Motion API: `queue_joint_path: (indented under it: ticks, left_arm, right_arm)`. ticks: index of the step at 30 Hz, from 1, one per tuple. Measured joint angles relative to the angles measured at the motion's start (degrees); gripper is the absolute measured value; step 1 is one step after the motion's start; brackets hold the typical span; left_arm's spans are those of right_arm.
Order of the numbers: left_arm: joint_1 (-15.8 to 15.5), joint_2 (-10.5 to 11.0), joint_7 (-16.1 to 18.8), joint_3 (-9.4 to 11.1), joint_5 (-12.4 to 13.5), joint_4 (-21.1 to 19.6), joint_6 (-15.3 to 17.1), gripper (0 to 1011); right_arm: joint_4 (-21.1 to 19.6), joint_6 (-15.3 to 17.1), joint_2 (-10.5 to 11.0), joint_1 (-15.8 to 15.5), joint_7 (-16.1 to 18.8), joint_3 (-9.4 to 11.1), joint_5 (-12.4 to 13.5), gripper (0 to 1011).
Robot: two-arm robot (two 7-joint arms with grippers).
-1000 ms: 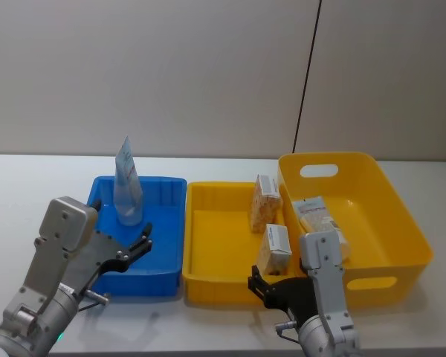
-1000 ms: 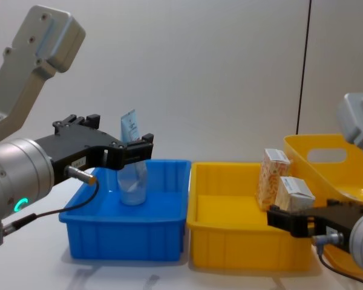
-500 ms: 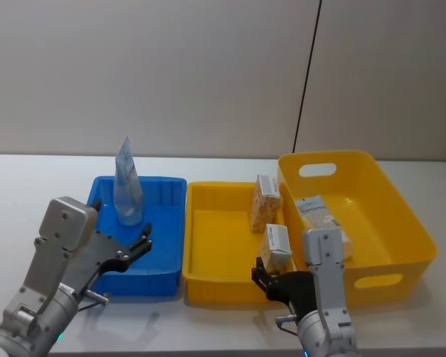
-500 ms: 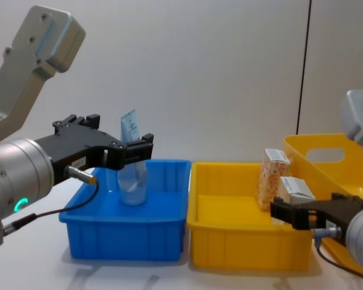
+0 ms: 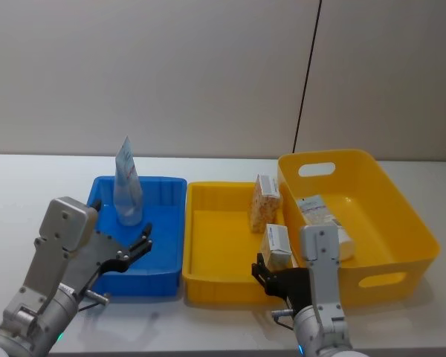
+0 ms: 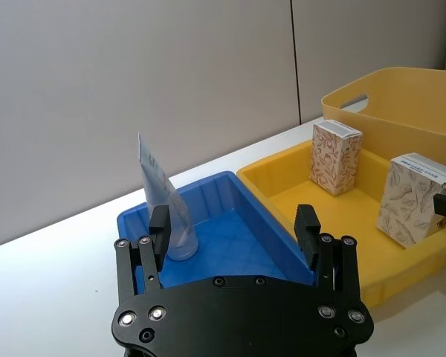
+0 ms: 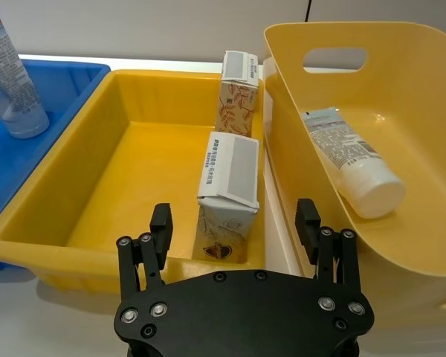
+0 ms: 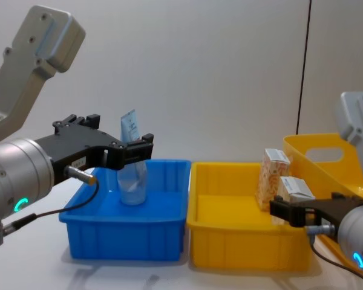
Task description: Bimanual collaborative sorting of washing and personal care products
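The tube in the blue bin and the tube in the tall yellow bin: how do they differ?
The blue-bin tube stands upright, crimped end up; the yellow-bin tube lies on its side. The blue-bin tube's cap end rests on the blue bin floor; the yellow-bin tube's white cap points toward the robot in the tall yellow bin. Both are pale, soft, printed.

Grey arm casing (image 8: 39,42), black screw-studded left tool (image 6: 233,219), cyan light (image 8: 19,204)

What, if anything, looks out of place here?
One tube lies on its side in the big yellow basket, while the other tube stands upright in the blue bin. Both cartons stand upright in the yellow tray.
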Motion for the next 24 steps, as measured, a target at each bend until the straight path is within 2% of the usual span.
queue_joint_path:
  ticks: [17, 24]
  left_arm:
    - [0.0, 0.0, 0.0, 0.0, 0.0, 0.0, 0.0, 1001]
    - [0.0, 0.0, 0.0, 0.0, 0.0, 0.0, 0.0, 1001]
  right_arm:
    - [4.0, -1.0, -2.2, 2.9, 0.4, -0.2, -0.9, 1004]
    - [4.0, -1.1, -2.3, 2.7, 0.5, 0.1, -1.1, 1004]
